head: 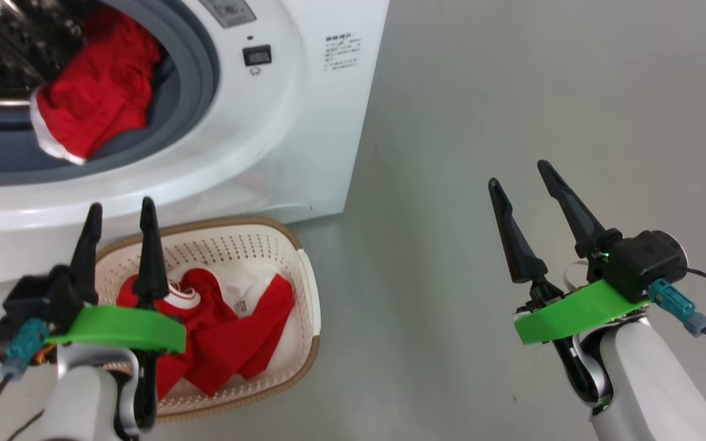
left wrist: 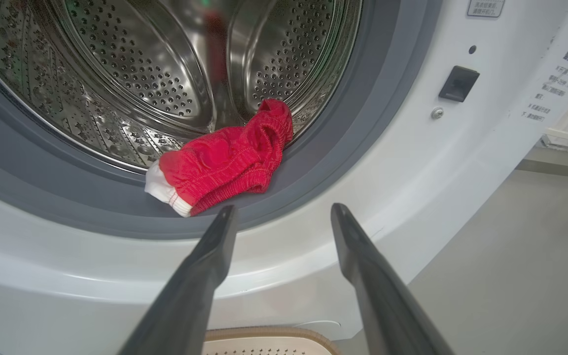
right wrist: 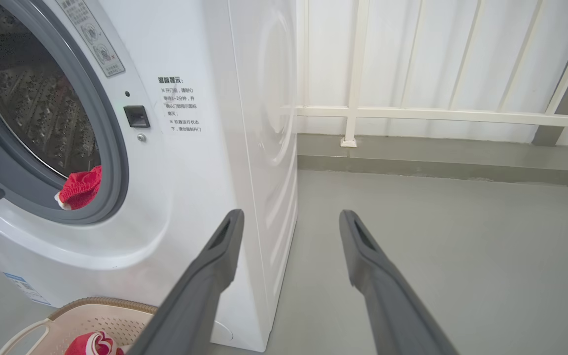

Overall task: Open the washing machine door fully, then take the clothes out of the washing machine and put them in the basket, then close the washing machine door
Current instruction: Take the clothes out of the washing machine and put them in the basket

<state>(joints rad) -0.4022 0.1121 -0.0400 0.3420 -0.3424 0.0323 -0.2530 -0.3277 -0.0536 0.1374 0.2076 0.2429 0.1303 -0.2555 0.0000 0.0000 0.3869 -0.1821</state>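
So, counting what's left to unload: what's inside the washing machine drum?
One red garment with white trim lies at the front edge of the drum, spilling onto the grey rubber ring. The visible steel wall is otherwise bare; whatever lies under the garment is covered.

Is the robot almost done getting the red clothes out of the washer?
About halfway. Done: the washing machine stands open and one red garment lies in the basket. In hand: nothing yet; the left gripper, open, points at the other red garment on the grey ring, and the right gripper is open too. Left: move that garment, then shut the door.
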